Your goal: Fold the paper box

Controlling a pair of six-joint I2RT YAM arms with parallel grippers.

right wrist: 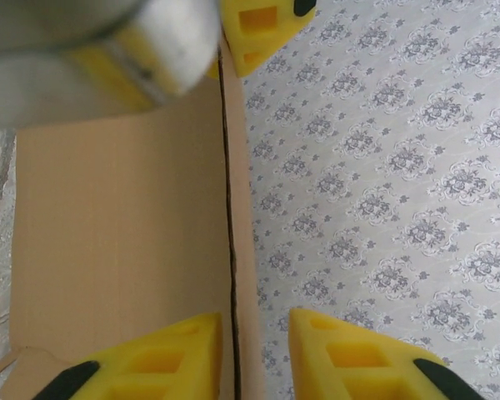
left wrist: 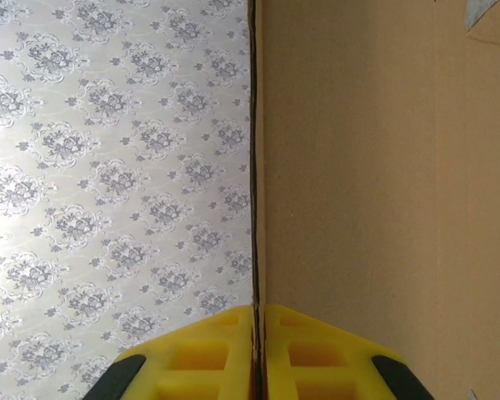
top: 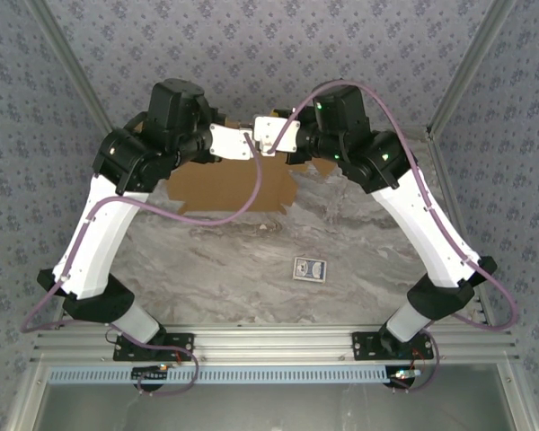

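a grey marbled table (top: 251,269) fills the middle of the overhead view, with flowered wallpaper (top: 251,45) across the top and down both sides. the left arm (top: 108,233) rises along the left of the frame and the right arm (top: 427,229) along the right, and their wrists meet just above centre. under that meeting point sits the paper box (top: 225,184), a plain brown cardboard sheet at the far side of the table (its upper edge is hidden behind the arms), with notched tabs along its lower edge.

the left gripper (left wrist: 257,321) sits at the bottom centre of its own wrist view, its yellow fingers (left wrist: 204,358) pressed together on a raised edge of the cardboard, so it is clenched on the paper box. the right gripper (right wrist: 254,321) straddles the same kind of upright edge at the bottom of its view. one finger lies against the brown face, the other stands a little off it, so the jaws are not yet pinched.

a small blue card (top: 309,268) lies on the table just right of centre, well apart from the box.
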